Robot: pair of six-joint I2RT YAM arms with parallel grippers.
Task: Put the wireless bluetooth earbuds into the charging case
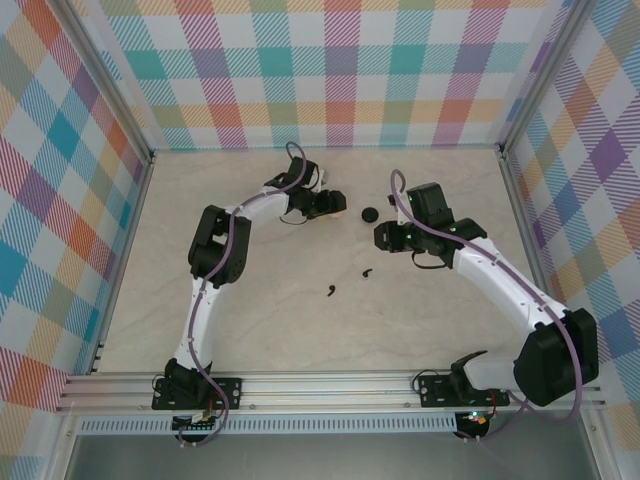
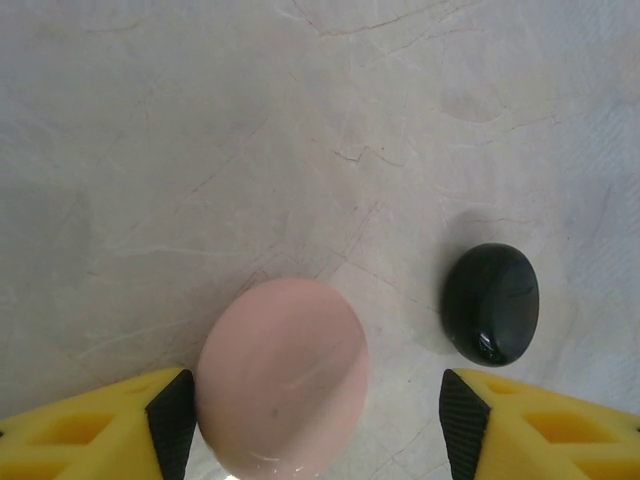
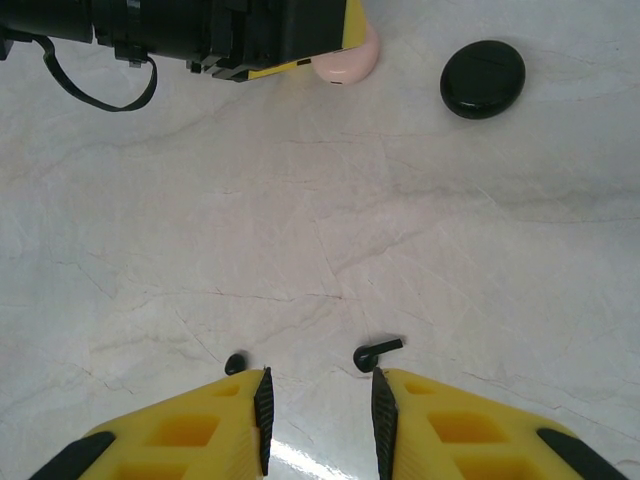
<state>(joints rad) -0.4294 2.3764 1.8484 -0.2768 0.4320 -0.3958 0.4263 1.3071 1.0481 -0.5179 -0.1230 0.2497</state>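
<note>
On table [image 1: 250,330], left hand [image 2: 312,420] wide around pink case [image 2: 282,375], black case [image 2: 490,303] beside, right hand [image 3: 322,410] narrow, empty

I see the left arm [image 1: 215,250] folded at the elbow, reaching to the pink case [image 2: 282,375]. The left gripper [image 1: 338,207] straddles the case with jaws parted, one pad [image 2: 172,425] against it, the other clear. The right arm [image 1: 510,285] bends in from the case's right. The right gripper [image 3: 318,405] faces the worktop [image 1: 260,320], jaws narrowly parted, nothing between.
</note>
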